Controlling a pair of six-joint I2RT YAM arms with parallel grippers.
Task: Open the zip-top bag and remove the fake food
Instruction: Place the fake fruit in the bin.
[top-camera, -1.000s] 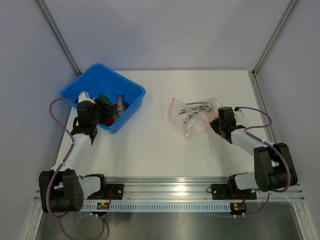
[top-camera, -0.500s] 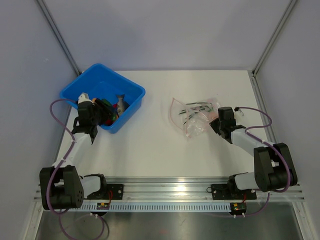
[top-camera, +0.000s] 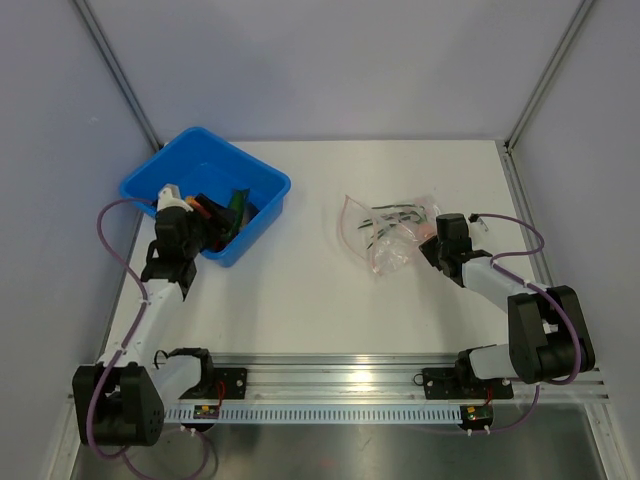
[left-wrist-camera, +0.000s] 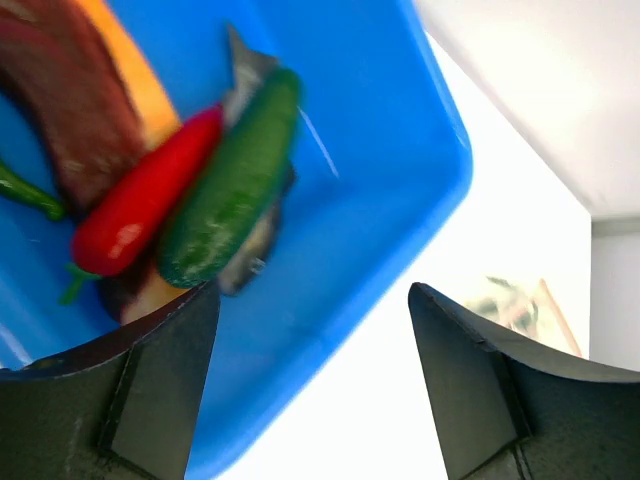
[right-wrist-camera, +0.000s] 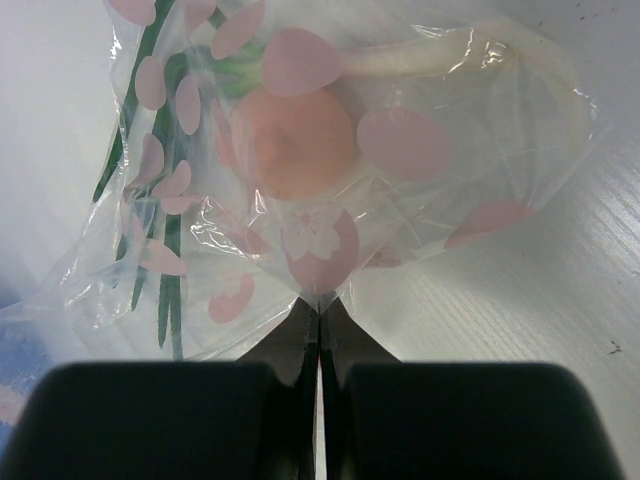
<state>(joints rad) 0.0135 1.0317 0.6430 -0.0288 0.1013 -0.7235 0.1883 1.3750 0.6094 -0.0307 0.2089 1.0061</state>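
The left claw (left-wrist-camera: 310, 295) hangs wide apart over the blue plastic bin (left-wrist-camera: 400, 150), where a red toy pepper (left-wrist-camera: 145, 195) and a green toy cucumber (left-wrist-camera: 230, 180) lie touching. Well right of the bin, on the white counter (top-camera: 320, 300), the right claw (right-wrist-camera: 320, 318) pinches the edge of the clear crinkly zip-top bag (right-wrist-camera: 430, 190), which has a pinkish-orange toy ball (right-wrist-camera: 300, 145) inside.

On the counter (top-camera: 320, 300), the bin (top-camera: 215, 165) stands at about 10 o'clock, near the far left corner. The fake food (top-camera: 225, 212) lies inside it, toward its 5 o'clock side. The left gripper (left-wrist-camera: 312, 292) hangs over the bin's 7 o'clock wall. The zip-top bag (top-camera: 385, 235) lies at 3 o'clock from the bin, well apart, with one round piece (right-wrist-camera: 295, 140) in it. The right gripper (right-wrist-camera: 320, 330) touches the bag's 4 o'clock edge.
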